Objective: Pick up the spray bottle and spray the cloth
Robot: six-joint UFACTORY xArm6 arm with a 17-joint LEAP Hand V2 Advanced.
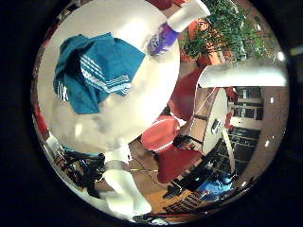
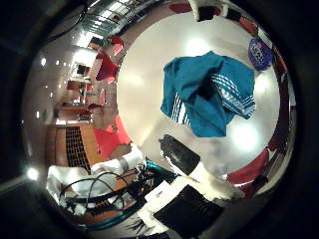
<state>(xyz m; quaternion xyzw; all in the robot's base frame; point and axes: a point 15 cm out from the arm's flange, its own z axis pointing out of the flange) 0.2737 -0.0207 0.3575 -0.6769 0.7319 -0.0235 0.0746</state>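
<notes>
We see the bottle [image 1: 163, 39] standing untouched on the table [image 1: 142, 94] beside the cloth [image 2: 209, 92]; robot hand [image 2: 192, 164] hovers with fingers apart; grasping and spraying remain.

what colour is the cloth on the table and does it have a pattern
The cloth is teal blue with white stripes near its edges, clearest in the thumb side palm view.

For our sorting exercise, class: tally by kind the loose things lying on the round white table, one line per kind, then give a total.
Crumpled teal cloth with white stripes: 1
Spray bottle, purple label with white top: 1
Total: 2, both on the round white table.
</notes>
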